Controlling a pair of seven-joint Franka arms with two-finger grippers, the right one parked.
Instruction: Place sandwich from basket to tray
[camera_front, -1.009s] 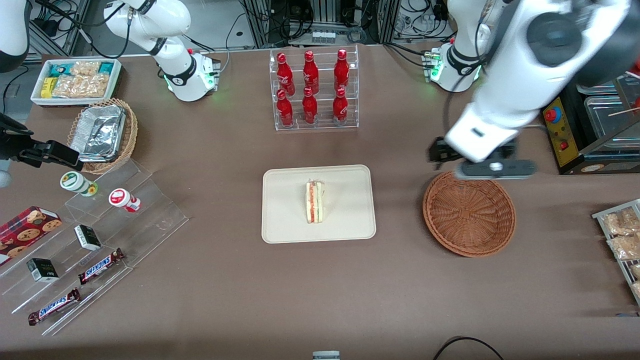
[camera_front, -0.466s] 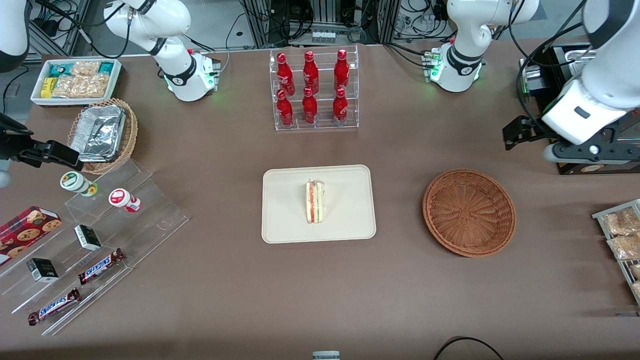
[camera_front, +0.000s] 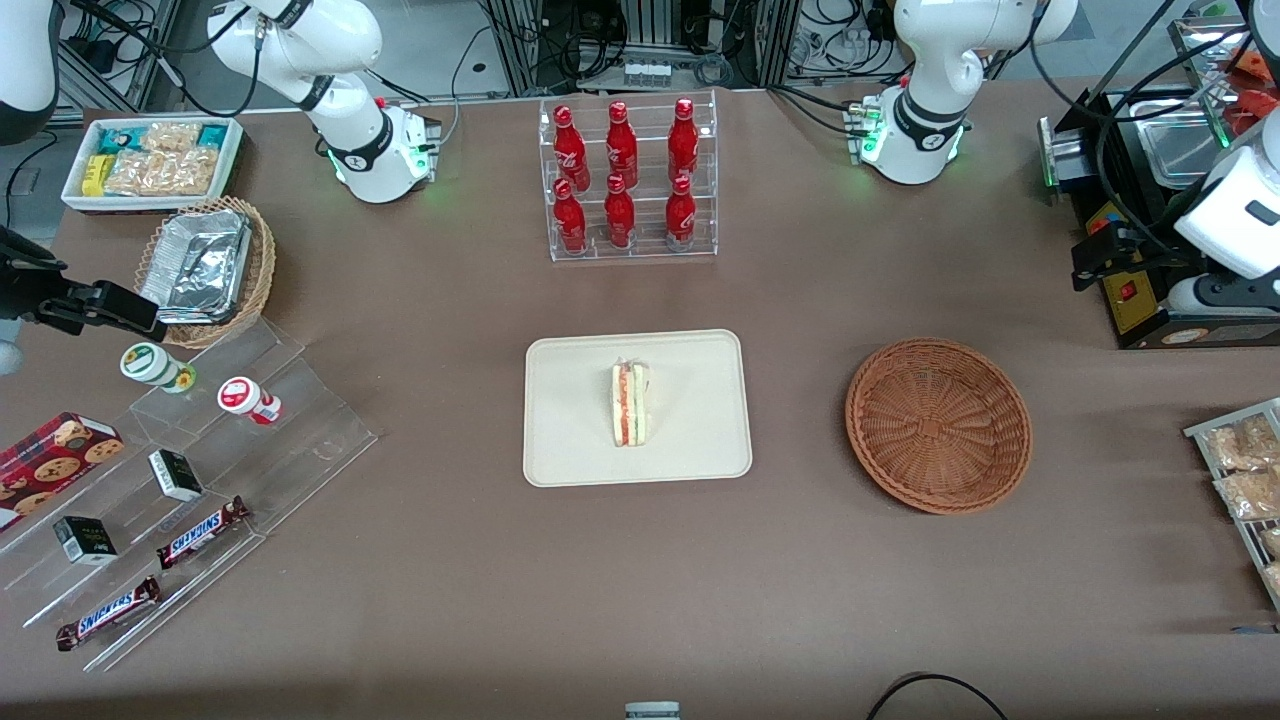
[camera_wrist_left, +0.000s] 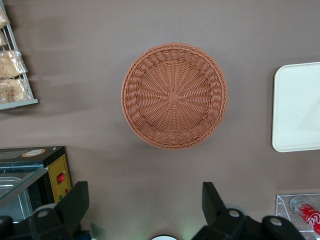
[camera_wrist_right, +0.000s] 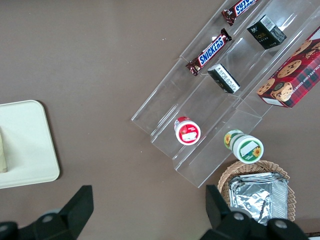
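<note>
The left arm's two-finger gripper (camera_wrist_left: 144, 205) hangs high over the working arm's end of the brown table (camera_front: 450, 560). Its two dark fingers (camera_wrist_left: 75, 202) are spread wide apart and released, with only bare tabletop showing between them. In the front view the arm's white wrist (camera_front: 1235, 215) sits above a black box-shaped appliance with a yellow panel and red button (camera_front: 1128, 290) at the table's edge.

Nearest the gripper lies the round reddish-brown woven wicker basket (camera_front: 938, 425). It rests flat on the table, nearer to the front camera than the gripper and well apart from it. In the left wrist view its whole woven floor is in sight.

Toward the middle of the table, well apart from the basket, lies the flat cream-beige rectangular tray with rounded corners (camera_front: 690, 400). The small triangular clear-wrapped sandwich (camera_front: 629, 404) sits on the tray, close to its middle. Its red, orange and green filling edge faces upward, and it touches neither rim.

Farther from the front camera than the tray stands a clear acrylic rack of six red bottles (camera_front: 628, 180). At the working arm's end, nearer the front camera than the basket, a grey wire shelf of clear-bagged pale snacks (camera_front: 1245, 470) reaches past the picture's edge.
</note>
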